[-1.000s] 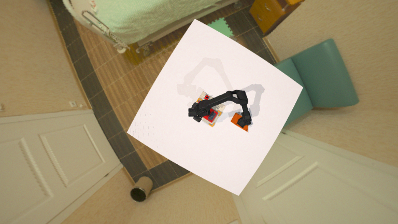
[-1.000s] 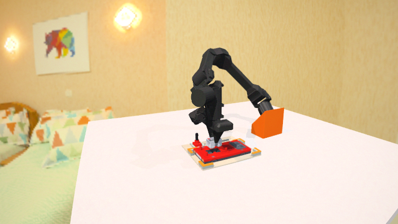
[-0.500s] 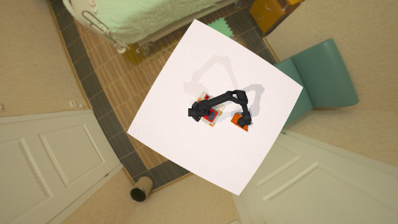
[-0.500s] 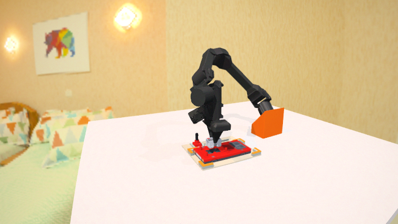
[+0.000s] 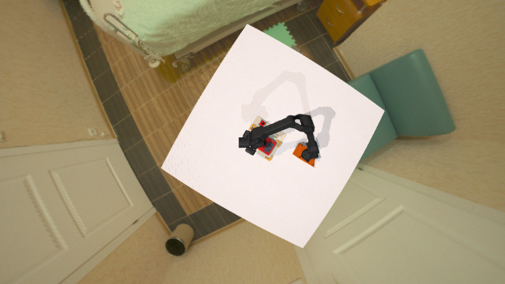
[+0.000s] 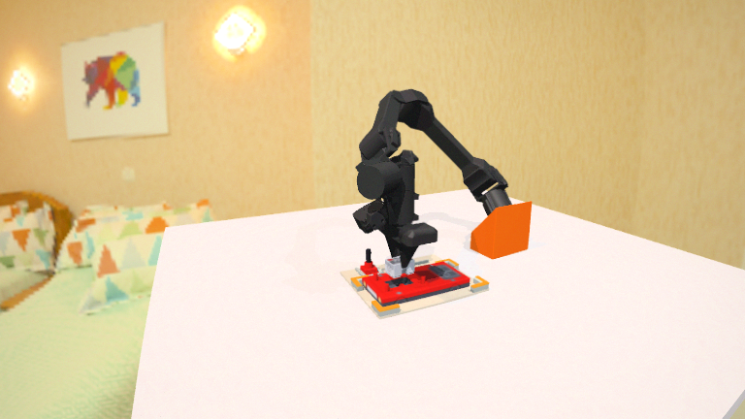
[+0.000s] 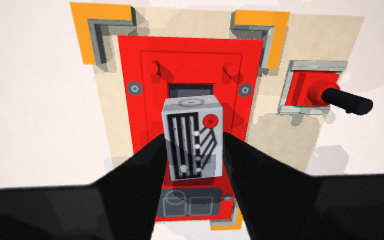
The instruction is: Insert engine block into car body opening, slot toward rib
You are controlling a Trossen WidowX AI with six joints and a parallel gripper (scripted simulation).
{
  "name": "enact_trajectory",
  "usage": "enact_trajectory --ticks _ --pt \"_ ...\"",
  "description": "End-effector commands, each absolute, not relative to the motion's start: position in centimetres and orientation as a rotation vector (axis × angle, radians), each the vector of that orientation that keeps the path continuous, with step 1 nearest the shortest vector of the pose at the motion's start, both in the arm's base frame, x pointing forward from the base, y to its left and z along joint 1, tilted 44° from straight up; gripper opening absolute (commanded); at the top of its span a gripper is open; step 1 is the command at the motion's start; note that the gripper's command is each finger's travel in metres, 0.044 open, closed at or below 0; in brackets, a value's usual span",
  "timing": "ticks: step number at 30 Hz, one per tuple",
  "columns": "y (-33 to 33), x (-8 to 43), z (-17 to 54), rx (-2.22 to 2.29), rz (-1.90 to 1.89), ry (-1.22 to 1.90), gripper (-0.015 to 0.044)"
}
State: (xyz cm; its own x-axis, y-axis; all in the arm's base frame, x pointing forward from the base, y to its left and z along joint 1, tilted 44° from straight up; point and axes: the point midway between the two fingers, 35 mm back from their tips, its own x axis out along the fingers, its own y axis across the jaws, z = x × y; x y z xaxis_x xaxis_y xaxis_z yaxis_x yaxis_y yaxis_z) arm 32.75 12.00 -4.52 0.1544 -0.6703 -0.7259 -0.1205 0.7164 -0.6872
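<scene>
The light grey engine block is between the fingers of my gripper. The gripper is shut on it, just above the red car body. A black-striped face with a red disc shows in the wrist view. The dark opening shows partly beyond the block there; the block hides the rest. The block stands out over the car body's top, and its lower end's exact place over the opening is hard to tell. I cannot make out the rib.
Orange corner brackets surround the car body on a beige board. A red piece with a black upright pin stands at the board's side. An orange wedge-shaped block stands by the arm's base.
</scene>
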Motion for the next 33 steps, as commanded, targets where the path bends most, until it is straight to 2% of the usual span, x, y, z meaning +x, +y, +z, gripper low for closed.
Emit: enact_trajectory --ticks 1,15,33 --pt "12.16 32.83 -4.52 -0.769 -0.395 1.406 0.016" --pt "12.09 32.89 -4.59 -0.574 -0.552 1.33 0.016" --pt "11.86 32.96 -4.82 -0.671 -0.475 1.369 0.016"
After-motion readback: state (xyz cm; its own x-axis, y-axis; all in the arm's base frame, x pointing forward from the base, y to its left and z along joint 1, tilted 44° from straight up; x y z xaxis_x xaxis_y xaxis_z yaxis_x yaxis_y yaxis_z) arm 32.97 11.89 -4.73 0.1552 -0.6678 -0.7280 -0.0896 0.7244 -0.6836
